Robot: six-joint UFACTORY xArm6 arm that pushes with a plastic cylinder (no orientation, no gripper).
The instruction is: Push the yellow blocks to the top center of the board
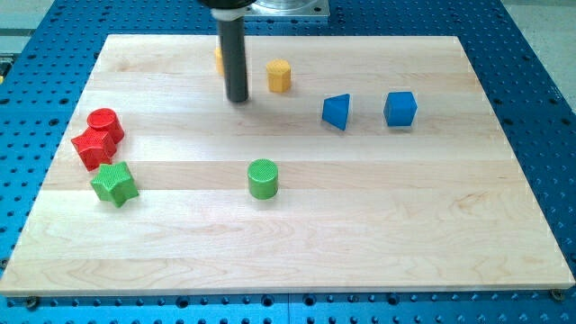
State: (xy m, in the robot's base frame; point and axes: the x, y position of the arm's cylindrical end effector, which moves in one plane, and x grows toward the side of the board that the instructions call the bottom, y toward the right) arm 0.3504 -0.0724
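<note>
Item: wooden board point(297, 234) on a blue perforated table point(540, 54), with one rod-ended arm. Landmark for all places: the yellow hexagonal block point(279, 76), which sits near the board's top edge, slightly toward the view's left of centre. My tip point(238, 99) rests on the board just to the view's left of the landmark and a little lower, apart from it; being a bare rod, it has nothing to clench or release and holds no block. A second yellow block point(219, 59) lies further to the view's left, mostly hidden behind the rod, shape not determinable. Both task blocks appear already at or close to the top centre. Risk, as a judgement: the hidden block stands close beside the rod, so a sideways sweep could knock it toward the top edge or off the board; a glancing push on the landmark could send it toward the blue blocks. Count: yellow, two; blue, two, namely a blue wedge-like block point(336, 112) and a blue cube point(400, 108), both to the landmark's right and lower; red, two, a red cylinder point(105, 121) touching a red star block point(93, 146), far left and lower; green, two, a green star block point(113, 183) and a green cylinder point(263, 178), the latter well below the landmark.
</note>
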